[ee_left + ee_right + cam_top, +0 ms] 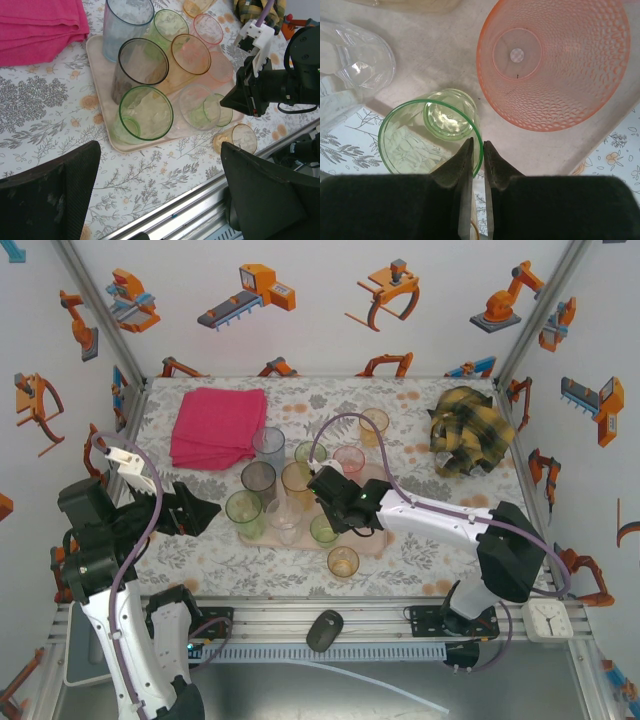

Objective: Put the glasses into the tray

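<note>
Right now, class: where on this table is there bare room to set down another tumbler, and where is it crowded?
Bare: tablecloth between the tray and the plaid cloth; the front strip right of the orange tumbler. Crowded: the whole tray, tumblers packed close.

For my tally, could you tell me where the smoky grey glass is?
Top view: the smoky grey glass is on the tray's left side, between the pale blue glass behind and a green glass in front.

A folded pink cloth [217, 426] lay upper left, a crumpled yellow plaid cloth [468, 430] upper right, on a floral tablecloth [430, 550].
</note>
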You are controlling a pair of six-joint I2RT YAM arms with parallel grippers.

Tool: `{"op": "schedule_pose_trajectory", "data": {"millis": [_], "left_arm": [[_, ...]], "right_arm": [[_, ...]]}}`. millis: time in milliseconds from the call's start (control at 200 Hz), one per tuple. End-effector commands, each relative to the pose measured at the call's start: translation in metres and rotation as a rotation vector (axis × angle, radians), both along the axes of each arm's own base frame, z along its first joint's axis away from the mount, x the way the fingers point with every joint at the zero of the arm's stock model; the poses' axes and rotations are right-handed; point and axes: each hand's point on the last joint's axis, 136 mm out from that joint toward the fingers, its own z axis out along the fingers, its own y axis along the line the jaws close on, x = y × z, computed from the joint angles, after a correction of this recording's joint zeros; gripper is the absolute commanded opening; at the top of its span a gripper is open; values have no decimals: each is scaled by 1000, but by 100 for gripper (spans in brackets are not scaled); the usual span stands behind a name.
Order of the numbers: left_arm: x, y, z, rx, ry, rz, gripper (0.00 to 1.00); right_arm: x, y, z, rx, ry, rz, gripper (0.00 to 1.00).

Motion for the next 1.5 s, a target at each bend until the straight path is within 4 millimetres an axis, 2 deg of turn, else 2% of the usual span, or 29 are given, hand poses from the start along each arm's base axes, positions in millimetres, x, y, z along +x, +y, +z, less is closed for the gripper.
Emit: {"op": "schedule_pose_trajectory", "data": {"millis": [0,160,556,891,1016,1157,1322,1387,1492], "left_arm": [[1,1,2,6,-23,-1,97],[1,0,3,7,-25,-2,97],[1,0,4,4,-25,0,97],[0,0,4,6,-29,1,97],[-1,0,5,9,-33,-2,97],[0,0,4,10,-30,-2,97],[0,0,4,11,-30,-4,97],[0,0,4,10,-30,-6,97],[1,1,2,10,-28,-3,97]], "right_arm": [[0,0,-6,-8,-1,-15,20],[-1,-3,-5,-7,0,-26,25],[-3,-8,16,27,-28,-38,30],[-9,-8,24,37,1,-27,31],[-10,-13,33,34,-6,-28,31],[-11,-23,53,30,-38,-35,31],[-9,-38,95,71,-121,-60,32],[-5,-45,113,91,-156,-81,36],[4,-54,131,136,-183,-134,39]]}}
